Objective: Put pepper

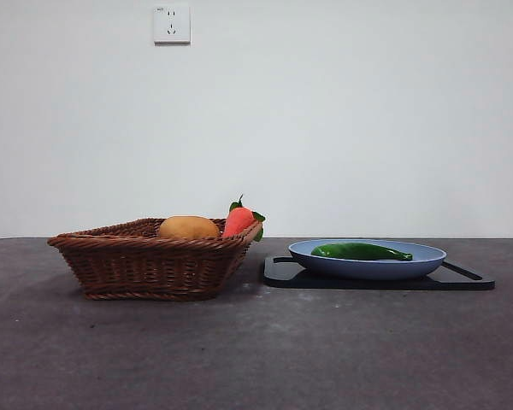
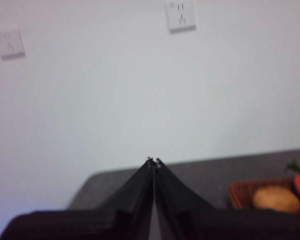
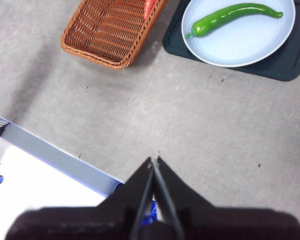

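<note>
I see the pepper [image 1: 359,251] already lying on the blue plate [image 1: 427,254], both grippers' fingers pressed together, holding nothing.

The right gripper [image 3: 154,160] hangs high above the grey table [image 3: 190,130], its jaws pressed together with nothing between them. The pepper [image 3: 234,16] lies across the pale blue plate [image 3: 240,47], which sits on a dark tray [image 3: 275,67]. Just beside the tray stands a brown wicker basket [image 3: 110,32], with a bit of something red-orange [image 3: 149,7] at its rim.
</note>
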Robot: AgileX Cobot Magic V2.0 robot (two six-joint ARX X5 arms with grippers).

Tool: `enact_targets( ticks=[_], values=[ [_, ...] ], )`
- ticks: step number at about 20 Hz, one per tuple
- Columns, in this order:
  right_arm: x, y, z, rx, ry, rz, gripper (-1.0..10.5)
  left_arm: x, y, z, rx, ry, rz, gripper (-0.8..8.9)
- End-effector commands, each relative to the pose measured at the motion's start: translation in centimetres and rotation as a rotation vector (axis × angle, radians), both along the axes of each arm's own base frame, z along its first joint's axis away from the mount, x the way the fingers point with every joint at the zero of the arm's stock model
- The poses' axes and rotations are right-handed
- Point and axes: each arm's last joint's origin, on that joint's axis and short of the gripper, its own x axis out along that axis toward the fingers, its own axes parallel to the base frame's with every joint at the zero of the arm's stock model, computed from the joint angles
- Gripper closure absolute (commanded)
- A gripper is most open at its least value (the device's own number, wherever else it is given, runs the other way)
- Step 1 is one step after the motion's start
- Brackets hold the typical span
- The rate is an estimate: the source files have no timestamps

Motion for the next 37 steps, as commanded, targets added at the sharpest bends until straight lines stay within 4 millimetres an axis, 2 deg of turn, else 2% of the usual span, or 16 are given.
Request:
enact_targets(
  ticks=[1, 4, 7, 14, 20, 37],
  values=[
    [-0.1, 0.0, 0.3, -0.004, -0.002, 0.007, 9.4, 0.2, 0.0, -2.4, -0.044, 0.021, -0.005, 8.05],
    [-0.1, 0.0, 0.3, -0.004, -0.003, 0.007, 9.4, 0.5, 0.1, -5.6, -0.09, 0.07, -0.01, 8.05],
    [-0.1, 0.0, 0.3, -0.004, -0.003, 0.007, 9.4, 0.9, 0.1, -7.9, -0.124, 0.118, -0.011, 8.05],
    [-0.1, 0.0, 0.3, -0.005, -0.002, 0.007, 9.4, 1.2, 0.1, -11.2, -0.168, 0.201, -0.01, 8.05],
    [-0.1, 0.0, 0.3, -0.004, -0.003, 0.007, 9.4, 1.0, 0.1, -12.5, -0.195, 0.336, -0.003, 8.06],
    [-0.1, 0.0, 0.3, -0.004, -0.003, 0.007, 9.4, 1.0, 0.1, -12.2, -0.191, 0.303, -0.003, 8.06]
  ],
)
